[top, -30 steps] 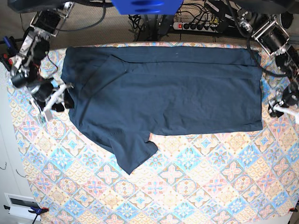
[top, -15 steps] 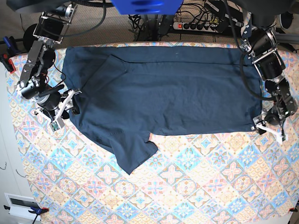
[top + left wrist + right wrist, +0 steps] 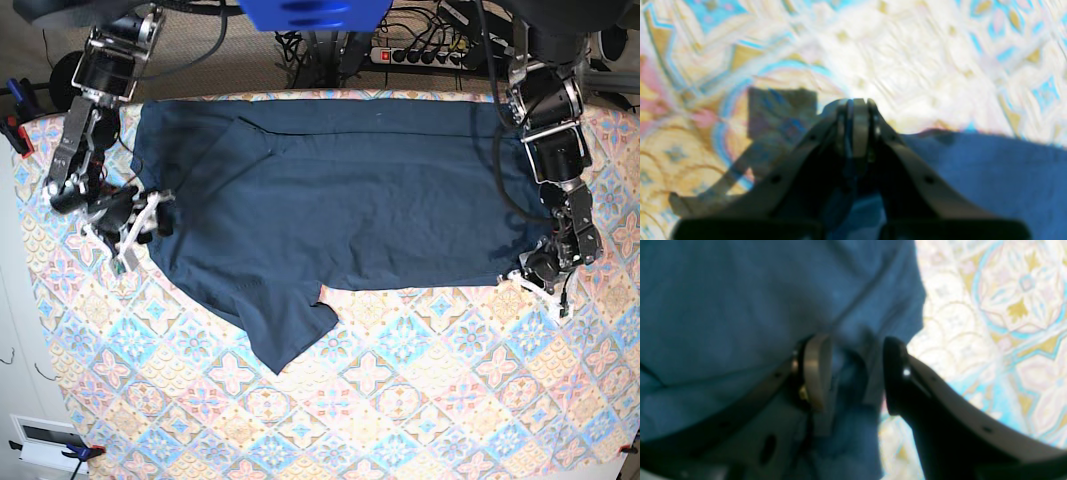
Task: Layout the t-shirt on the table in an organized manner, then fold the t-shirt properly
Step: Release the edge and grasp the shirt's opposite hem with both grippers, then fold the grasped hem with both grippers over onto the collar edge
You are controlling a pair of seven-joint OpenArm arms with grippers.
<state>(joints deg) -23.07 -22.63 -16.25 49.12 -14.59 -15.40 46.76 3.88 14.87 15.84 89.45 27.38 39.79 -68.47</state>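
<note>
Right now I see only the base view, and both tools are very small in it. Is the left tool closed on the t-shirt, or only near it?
Observer: In the left wrist view the left tool has its jaws together, and a thin blue strip of the t-shirt seems to be pinched between them.
Operator: And the right tool?
Observer: The right wrist view shows the right tool open, with blue fabric lying in the gap.
Operator: Is it fully over the shirt?
Observer: No. One finger is over the fabric. The other is at the shirt's edge, where the table begins.
</note>
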